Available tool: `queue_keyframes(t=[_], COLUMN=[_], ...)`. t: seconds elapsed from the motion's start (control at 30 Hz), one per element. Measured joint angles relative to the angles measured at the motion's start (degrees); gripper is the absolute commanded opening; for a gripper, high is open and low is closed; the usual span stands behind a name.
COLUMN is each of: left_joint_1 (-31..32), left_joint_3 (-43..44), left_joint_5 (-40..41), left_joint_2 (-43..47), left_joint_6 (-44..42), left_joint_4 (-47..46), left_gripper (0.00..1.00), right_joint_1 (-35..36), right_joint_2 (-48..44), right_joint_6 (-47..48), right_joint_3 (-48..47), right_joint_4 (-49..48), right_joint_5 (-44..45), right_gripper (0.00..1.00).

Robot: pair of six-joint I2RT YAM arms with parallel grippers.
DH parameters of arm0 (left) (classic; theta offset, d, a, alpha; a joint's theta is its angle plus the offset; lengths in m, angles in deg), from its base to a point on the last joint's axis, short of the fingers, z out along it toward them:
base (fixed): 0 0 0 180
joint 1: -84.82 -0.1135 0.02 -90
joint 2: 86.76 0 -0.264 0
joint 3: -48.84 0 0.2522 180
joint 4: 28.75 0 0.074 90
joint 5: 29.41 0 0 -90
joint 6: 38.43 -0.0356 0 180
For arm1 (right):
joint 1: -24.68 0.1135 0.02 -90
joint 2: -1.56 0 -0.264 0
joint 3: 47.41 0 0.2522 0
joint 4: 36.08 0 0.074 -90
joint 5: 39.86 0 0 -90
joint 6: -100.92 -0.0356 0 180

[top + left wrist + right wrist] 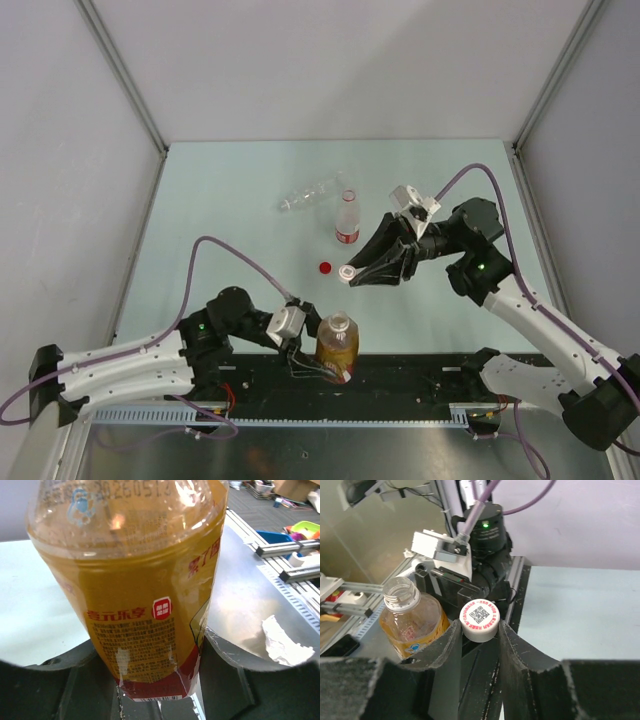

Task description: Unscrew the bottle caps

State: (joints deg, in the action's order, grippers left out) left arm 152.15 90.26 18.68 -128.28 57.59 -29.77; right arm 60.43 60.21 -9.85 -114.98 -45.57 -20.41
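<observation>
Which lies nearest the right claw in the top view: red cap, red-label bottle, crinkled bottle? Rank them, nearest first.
From the right claw:
1. red cap, just left of its tip.
2. red-label bottle, standing farther back.
3. crinkled bottle, lying at the back left.

- Pale green flat tabletop.
- Clear crinkled plastic bottle, apparently on its side.
- Clear red-banded plastic bottle, upright nearby.
- Tiny round red plastic cap.

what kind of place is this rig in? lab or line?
Likely a lab test cell, not a production line: pale table boxed by plain white panels, left arm and right arm bolted to a black plate, amber bottle as a prop.
</observation>
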Motion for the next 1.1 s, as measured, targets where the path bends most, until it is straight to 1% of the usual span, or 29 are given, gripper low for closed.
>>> queue_keyframes(t=[0.17, 0.37, 0.5, 0.67, 0.8, 0.93, 1.03, 1.1], left_joint_1=[0.0, 0.0, -0.02, -0.07, -0.13, -0.15, -0.22, -0.22], left_joint_3=[-2.6, -4.48, -4.85, -4.85, -4.83, -4.68, -4.33, -3.89], left_joint_5=[6.99, 18.25, 28.74, 42.6, 50.34, 54.75, 56.08, 56.78], left_joint_2=[3.78, 6.1, 4.63, -0.7, -5.07, -9.25, -11.32, -12.07], left_joint_6=[0.0, -0.04, -0.02, -0.02, 0.0, 0.2, 0.52, 0.59], left_joint_4=[-0.09, 0.04, 0.74, 2.1, 3.41, 5.03, 5.99, 6.49], left_gripper=[0.0, 0.0, 0.0, 0.0, 0.0, 0.0, 0.0, 0.0], right_joint_1=[-1.03, -5.14, -8.83, -12.37, -12.92, -12.81, -12.13, -11.58], right_joint_2=[-0.02, 0.15, 0.74, 1.42, 3.43, 7.48, 11.89, 15.37], right_joint_6=[2.73, 4.92, 4.76, 3.96, 3.45, 2.75, 2.36, 2.23], right_joint_3=[0.0, 0.0, 1.2, 6.38, 10.05, 13.57, 14.67, 14.86], right_joint_4=[4.59, 12.44, 15.91, 19.28, 22.51, 24.09, 25.2, 25.59], right_joint_5=[5.27, 16.11, 22.97, 30.32, 35.19, 38.51, 40.24, 40.74], right_gripper=[0.19, 0.18, 0.17, 0.17, 0.2, 0.23, 0.29, 0.38])
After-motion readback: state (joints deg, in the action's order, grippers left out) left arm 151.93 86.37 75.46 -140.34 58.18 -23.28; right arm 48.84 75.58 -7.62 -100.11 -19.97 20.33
